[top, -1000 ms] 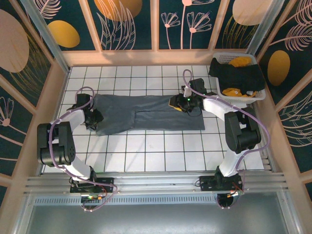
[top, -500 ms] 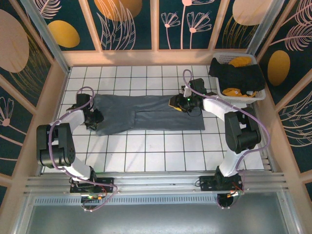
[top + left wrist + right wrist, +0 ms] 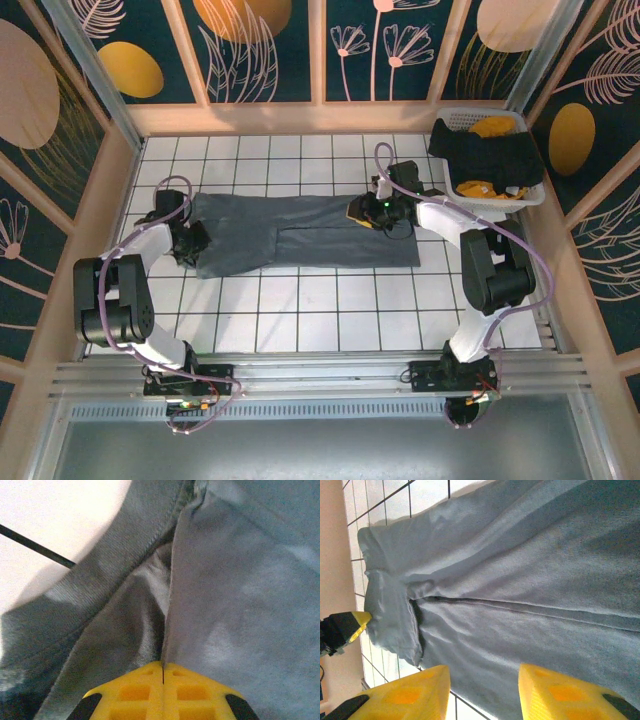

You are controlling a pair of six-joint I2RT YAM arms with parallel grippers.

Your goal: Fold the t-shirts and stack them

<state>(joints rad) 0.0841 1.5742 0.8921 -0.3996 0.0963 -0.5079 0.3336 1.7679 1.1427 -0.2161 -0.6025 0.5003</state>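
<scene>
Closing within the last second, the left gripper [image 3: 190, 241] now pinches a fold at the left end of the grey shirt [image 3: 300, 240], which lies spread on the table [image 3: 300, 310]. Over its right end, the right gripper [image 3: 377, 213] hangs parted. A lift looks near.

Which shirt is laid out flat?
The grey shirt, spread across the table; the black shirt and yellow shirt sit bunched in the basket.

Top-down view is bright and even, just soft shadows on the white tiled surface [image 3: 300, 300]. Left wrist close-up is soft, with the upper-left corner blown out white beside the slate blue-grey cloth t-shirt [image 3: 250, 605]. Right wrist view looks crisper.
</scene>
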